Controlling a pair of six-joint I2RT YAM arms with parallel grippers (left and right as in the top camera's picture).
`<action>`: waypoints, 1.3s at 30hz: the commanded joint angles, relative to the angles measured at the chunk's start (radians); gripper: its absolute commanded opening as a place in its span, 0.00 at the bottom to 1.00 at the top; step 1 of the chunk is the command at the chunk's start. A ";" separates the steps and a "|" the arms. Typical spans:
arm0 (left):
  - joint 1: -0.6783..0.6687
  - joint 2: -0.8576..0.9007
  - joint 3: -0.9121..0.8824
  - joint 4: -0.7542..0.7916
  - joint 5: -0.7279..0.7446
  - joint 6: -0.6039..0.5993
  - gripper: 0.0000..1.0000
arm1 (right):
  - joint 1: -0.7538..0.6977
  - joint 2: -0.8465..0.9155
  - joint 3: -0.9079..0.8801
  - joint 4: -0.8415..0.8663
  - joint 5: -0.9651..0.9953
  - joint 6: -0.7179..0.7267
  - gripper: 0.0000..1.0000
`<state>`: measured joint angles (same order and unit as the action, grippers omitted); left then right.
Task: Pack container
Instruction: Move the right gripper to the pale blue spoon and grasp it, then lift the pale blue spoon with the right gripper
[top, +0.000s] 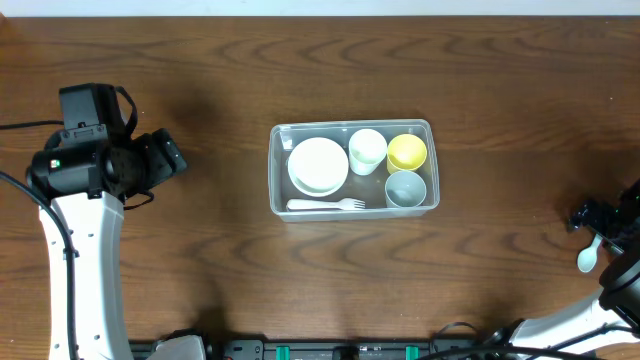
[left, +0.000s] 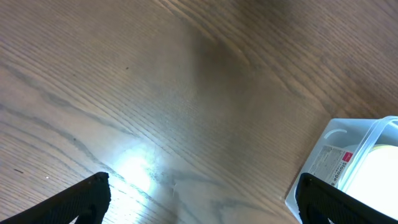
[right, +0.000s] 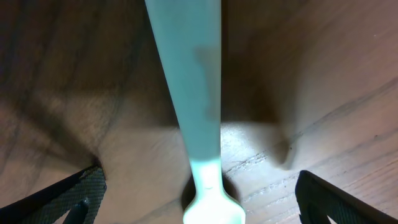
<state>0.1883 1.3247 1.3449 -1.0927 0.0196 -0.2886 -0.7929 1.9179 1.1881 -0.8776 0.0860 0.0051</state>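
I see the container (top: 272, 170) in the middle of the bench (top: 480, 80) holding plates (top: 318, 165), three cups (top: 367, 151) and a fork (top: 325, 205), my left end effector (left: 202, 205) wide open and empty, my right end effector (right: 208, 199) wide open around a spoon (right: 193, 74).

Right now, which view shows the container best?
Overhead: the whole container is in frame, all four sides visible. Left wrist catches only one corner at its right edge; right wrist shows none of it.

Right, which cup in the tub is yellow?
The yellow cup is in the tub's top-right corner overhead; the white cup sits left of it, the grey cup below.
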 joint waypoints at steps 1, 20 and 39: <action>0.004 0.002 -0.004 -0.003 -0.005 -0.001 0.95 | -0.008 0.009 -0.011 0.013 0.011 -0.014 0.99; 0.004 0.002 -0.004 -0.006 -0.005 -0.002 0.95 | -0.008 0.028 -0.067 0.060 -0.034 -0.013 0.93; 0.004 0.002 -0.004 -0.007 -0.005 -0.001 0.95 | -0.008 0.028 -0.067 0.063 -0.039 0.041 0.40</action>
<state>0.1883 1.3247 1.3449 -1.0958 0.0196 -0.2886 -0.7929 1.9083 1.1564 -0.8169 0.0177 0.0254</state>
